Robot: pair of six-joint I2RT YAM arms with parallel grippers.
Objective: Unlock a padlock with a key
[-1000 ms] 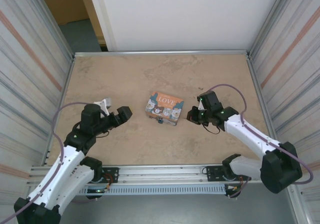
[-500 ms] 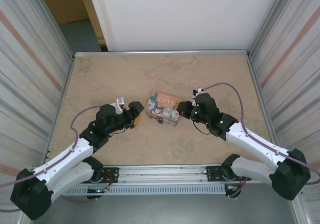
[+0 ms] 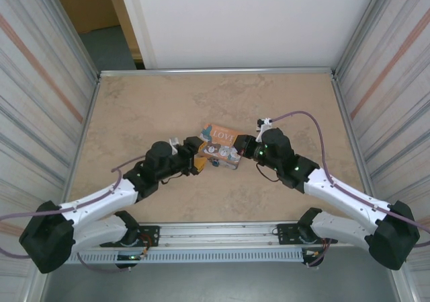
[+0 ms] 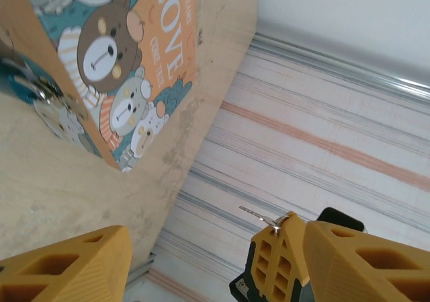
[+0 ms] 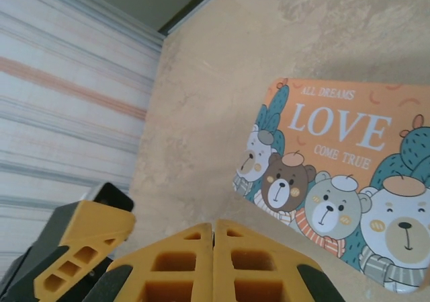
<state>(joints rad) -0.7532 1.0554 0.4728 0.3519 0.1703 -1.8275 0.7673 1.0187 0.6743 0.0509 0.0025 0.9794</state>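
Closest to the arm bases, we see the left gripper [image 3: 195, 157] with its jaws standing apart and nothing between them, just beside the left end of the orange tin [image 3: 223, 138]. Opposite it, at the tin's right end, the right gripper [image 5: 213, 229] has its fingers pressed together, and the key [image 4: 257, 214] pokes from their tip. The padlock [image 3: 215, 162] sits against the tin's near side, between the two grippers. Beyond, the tan table [image 3: 168, 103] runs to the back wall.

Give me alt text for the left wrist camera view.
An orange LOVE tin with cartoon bears lies on a beige table, a blue padlock at its front. Below, the left gripper is open; beyond, the right gripper holds a small key.
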